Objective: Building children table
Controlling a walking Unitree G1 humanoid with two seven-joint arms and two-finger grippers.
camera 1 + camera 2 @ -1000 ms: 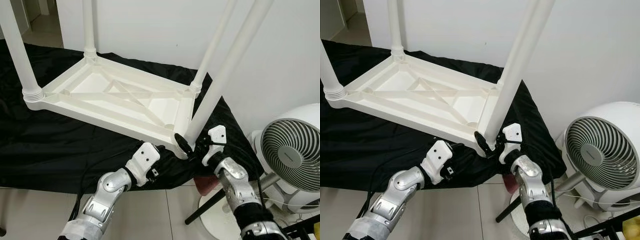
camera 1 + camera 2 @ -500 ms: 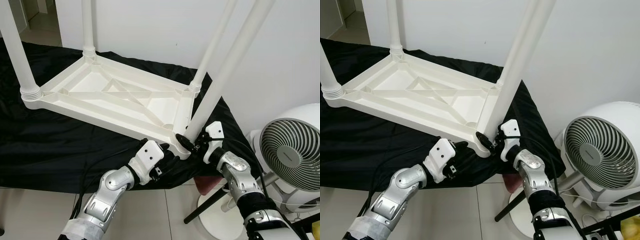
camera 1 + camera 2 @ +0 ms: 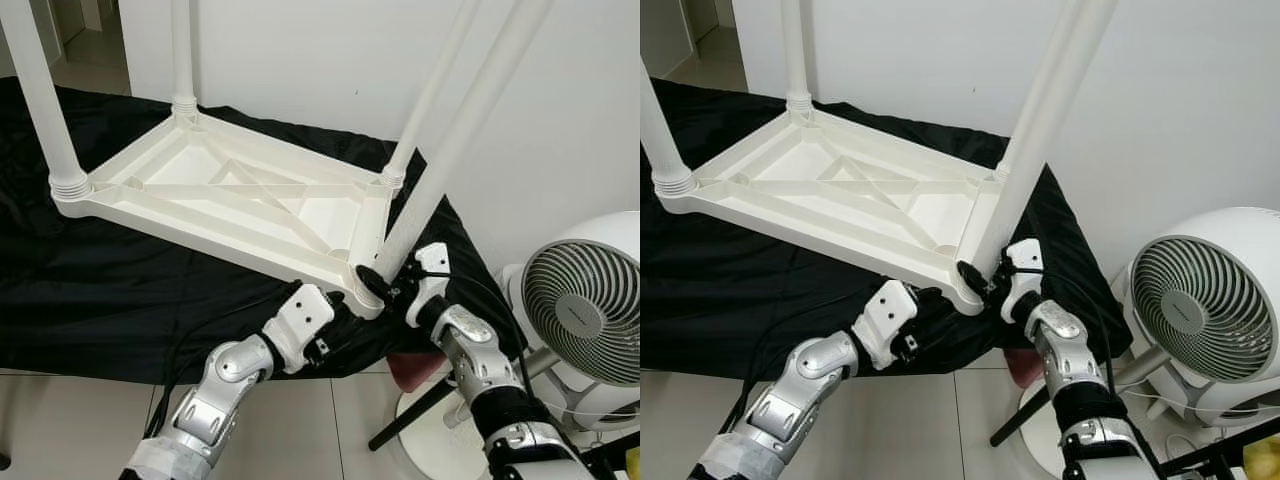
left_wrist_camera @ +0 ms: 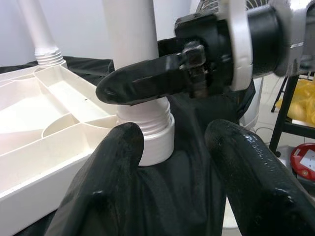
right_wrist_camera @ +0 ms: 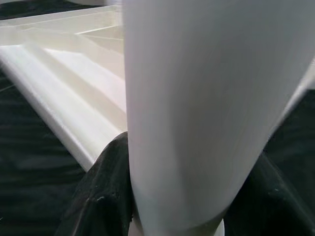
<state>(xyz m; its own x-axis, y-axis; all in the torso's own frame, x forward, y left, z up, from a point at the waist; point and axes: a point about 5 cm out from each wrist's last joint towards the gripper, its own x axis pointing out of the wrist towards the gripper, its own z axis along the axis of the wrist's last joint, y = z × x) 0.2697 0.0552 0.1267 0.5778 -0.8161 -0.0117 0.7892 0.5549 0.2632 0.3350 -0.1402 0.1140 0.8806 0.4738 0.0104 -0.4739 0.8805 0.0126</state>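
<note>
Head stereo pair looking forward and down from well above, both eyes sharing the upturned white table [image 3: 240, 200], left wrist camera close along its fingers toward the near table leg [image 4: 135, 59], right wrist camera pressed against that leg

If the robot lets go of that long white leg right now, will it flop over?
Probably not. The leg looks like stiff, hollow plastic, likely light. Its end sits in the table's corner socket, gripped by the right gripper. It leans, so if still loose it might wobble or tip.
</note>
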